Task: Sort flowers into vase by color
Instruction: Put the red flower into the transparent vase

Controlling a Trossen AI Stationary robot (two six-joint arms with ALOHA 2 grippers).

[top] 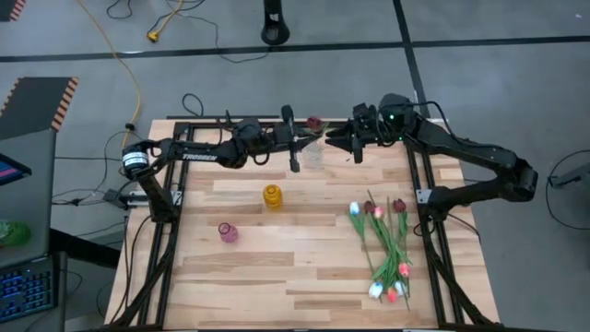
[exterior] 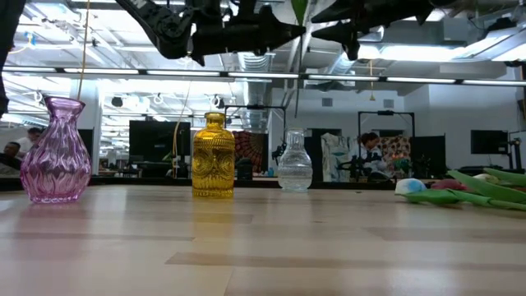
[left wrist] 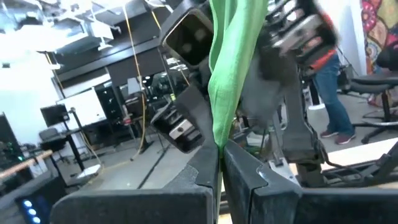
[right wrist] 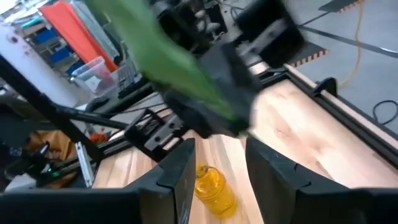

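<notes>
Step in hand: placing one dark red tulip [top: 315, 122] above the clear vase [top: 314, 153] at the desk's [top: 277, 277] far edge. Left tool [top: 297, 148], shut, pinches its green stem; right tool [top: 343, 138], fingers parted, holds nothing, close beside. Next: lower stem into vase neck; remaining flowers [top: 383, 249] lie on the right.

1. A dark red tulip [top: 315, 122] hangs above the clear vase [top: 314, 154], its green stem pinched in the closed left gripper [top: 297, 148], just beside the right gripper [top: 343, 140].
2. The other flowers [top: 385, 247], white, pink and dark red, lie fanned on the table, well apart from both grippers.
</notes>
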